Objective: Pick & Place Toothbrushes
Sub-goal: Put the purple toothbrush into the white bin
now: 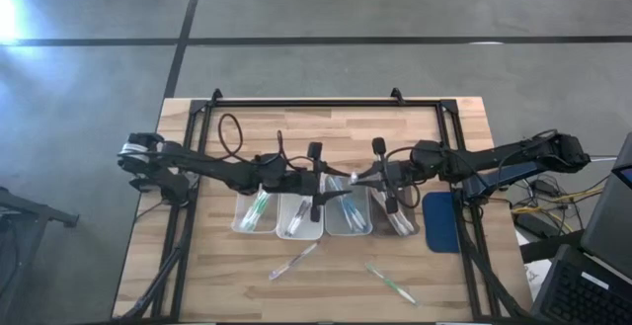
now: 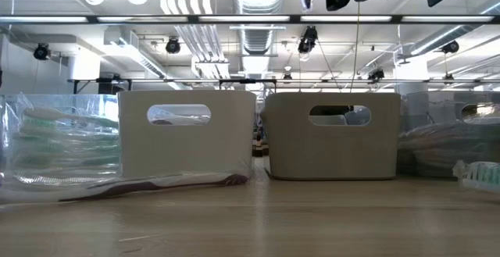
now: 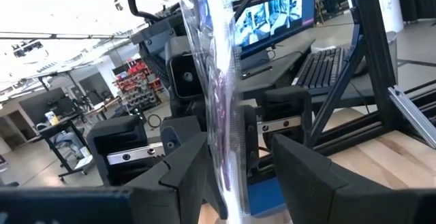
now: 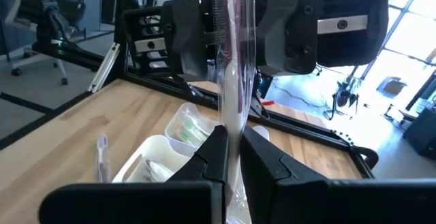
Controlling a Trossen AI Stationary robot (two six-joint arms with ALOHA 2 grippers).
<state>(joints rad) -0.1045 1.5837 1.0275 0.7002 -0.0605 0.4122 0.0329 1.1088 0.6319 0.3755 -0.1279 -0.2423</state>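
- High view: both arms reach in over the middle of the wooden table (image 1: pixel 326 132) and meet above a row of four clear trays (image 1: pixel 293 216). The left gripper (image 1: pixel 326 189) and right gripper (image 1: pixel 357 177) face each other with a wrapped toothbrush (image 1: pixel 342 178) between them, its long axis standing roughly upright, across the line from one gripper to the other. Toothbrushes lie lengthwise in the trays. Two loose ones lie nearer the front edge: one (image 1: pixel 293 261) below the second tray, one (image 1: pixel 390 284) towards the front right, both slanted. A blue pad (image 1: pixel 442 221) sits beside the rightmost tray.
- Low view: two opaque tray ends (image 2: pixel 187 144) with handle slots stand side by side; a dark-tipped toothbrush (image 2: pixel 156 185) lies flat on the table before the left one.
- Left wrist view: the left gripper's fingers (image 3: pixel 184 176) stand part-open on either side of the wrapped toothbrush (image 3: pixel 221 115), which stands upright between them.
- Right wrist view: the right gripper's fingers (image 4: pixel 214 156) are pinched closed on the same wrapper (image 4: pixel 235 81), which stands upright.
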